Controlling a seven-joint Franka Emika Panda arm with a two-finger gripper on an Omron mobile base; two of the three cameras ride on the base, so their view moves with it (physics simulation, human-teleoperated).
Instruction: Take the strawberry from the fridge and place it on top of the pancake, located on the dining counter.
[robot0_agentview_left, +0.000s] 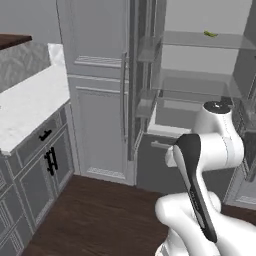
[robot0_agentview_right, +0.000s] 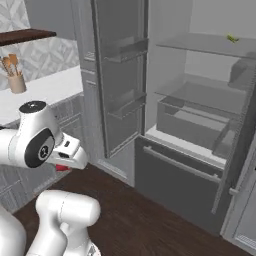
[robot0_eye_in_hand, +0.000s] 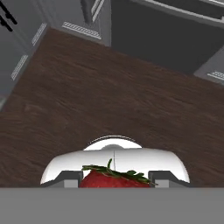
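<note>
Between the two dark finger tips at the bottom of the hand view sits the strawberry (robot0_eye_in_hand: 114, 178), red with its green leaves on top, so the gripper (robot0_eye_in_hand: 114, 181) is pinching the berry and carrying it out over the dark wood floor (robot0_eye_in_hand: 109, 96); in the right base view a small red patch (robot0_agentview_right: 62, 168) shows just under the hand, beside the arm's folded elbow. Behind it the fridge (robot0_agentview_right: 200, 115) stands with both doors open, its glass shelves bare apart from a small green thing (robot0_agentview_right: 232, 38) on the top shelf. I judge the pick done and the carry to the dining counter still ahead. The berry is tiny and held only by its sides; a quick swing or a jolt from the driving base could roll it out of the fingers onto the floor; squeezing harder might squirt it free. The open left door (robot0_agentview_left: 134, 90) is near, and a wide turn could clip it.
</note>
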